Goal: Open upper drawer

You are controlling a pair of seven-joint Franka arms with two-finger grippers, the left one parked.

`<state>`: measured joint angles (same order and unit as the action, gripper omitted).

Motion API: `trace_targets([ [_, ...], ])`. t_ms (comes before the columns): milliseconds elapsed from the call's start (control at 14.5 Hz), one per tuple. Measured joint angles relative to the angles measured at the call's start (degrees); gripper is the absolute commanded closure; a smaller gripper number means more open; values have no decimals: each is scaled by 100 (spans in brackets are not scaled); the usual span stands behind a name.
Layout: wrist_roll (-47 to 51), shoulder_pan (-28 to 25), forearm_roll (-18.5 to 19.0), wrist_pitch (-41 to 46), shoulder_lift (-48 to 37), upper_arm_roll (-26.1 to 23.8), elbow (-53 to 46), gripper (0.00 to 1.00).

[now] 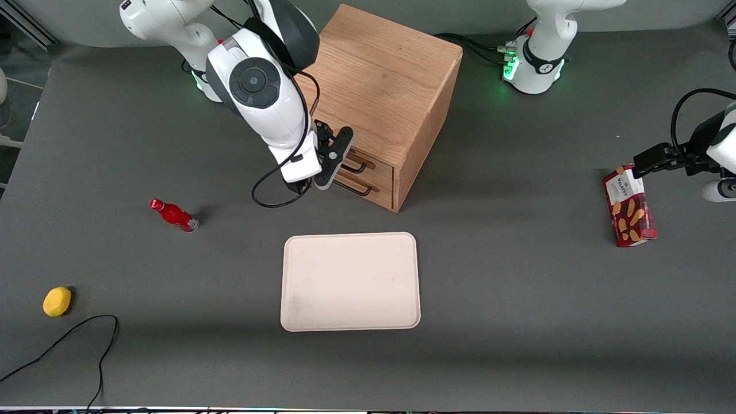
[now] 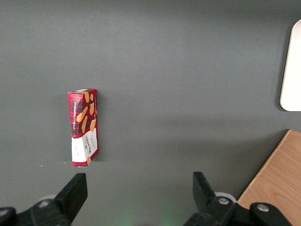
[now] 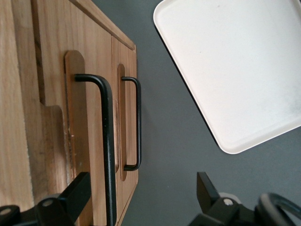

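Two drawers front the wooden cabinet (image 1: 384, 92) on the desk (image 1: 517, 322). Ordered from the working arm's end: a lemon (image 1: 57, 301), a red bottle (image 1: 174, 215), then the gripper (image 1: 330, 167), its jaws spread wide with nothing held, just in front of the upper drawer (image 3: 89, 136) and its handle (image 3: 107, 155); a tray (image 1: 350, 282) lies nearer the camera.

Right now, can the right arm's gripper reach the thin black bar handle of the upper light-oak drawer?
Probably yes: the gripper is open directly in front of the upper drawer's black bar handle, with nothing between them.
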<state>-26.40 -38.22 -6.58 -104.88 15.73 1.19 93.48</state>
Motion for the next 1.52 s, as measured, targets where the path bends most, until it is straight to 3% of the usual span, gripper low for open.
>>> trace_targets([
  [1520, -28, -15, 4, -909, 301, -52, 476, 0],
])
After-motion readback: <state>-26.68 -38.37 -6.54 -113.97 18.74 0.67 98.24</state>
